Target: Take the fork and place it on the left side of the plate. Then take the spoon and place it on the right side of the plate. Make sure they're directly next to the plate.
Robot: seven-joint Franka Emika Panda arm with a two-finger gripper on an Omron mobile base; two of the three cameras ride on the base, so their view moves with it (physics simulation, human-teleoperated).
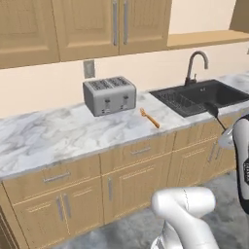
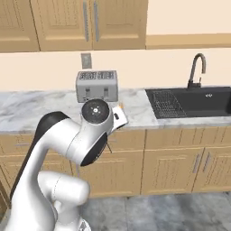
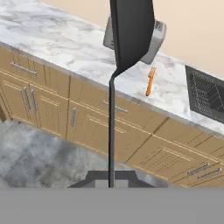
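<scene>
— What is held?
— The spoon [image 3: 112, 122] is clamped in the gripper [image 3: 111, 175], off the counter [image 3: 65, 43]
— And the fork [image 3: 150, 82]?
— Untouched on the counter, near the toaster [image 1: 109, 95]; neither is judged placed yet

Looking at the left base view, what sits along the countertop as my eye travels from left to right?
wall outlet above the counter → toaster → orange-handled fork → dark sink, with the faucet rising behind it.
</scene>
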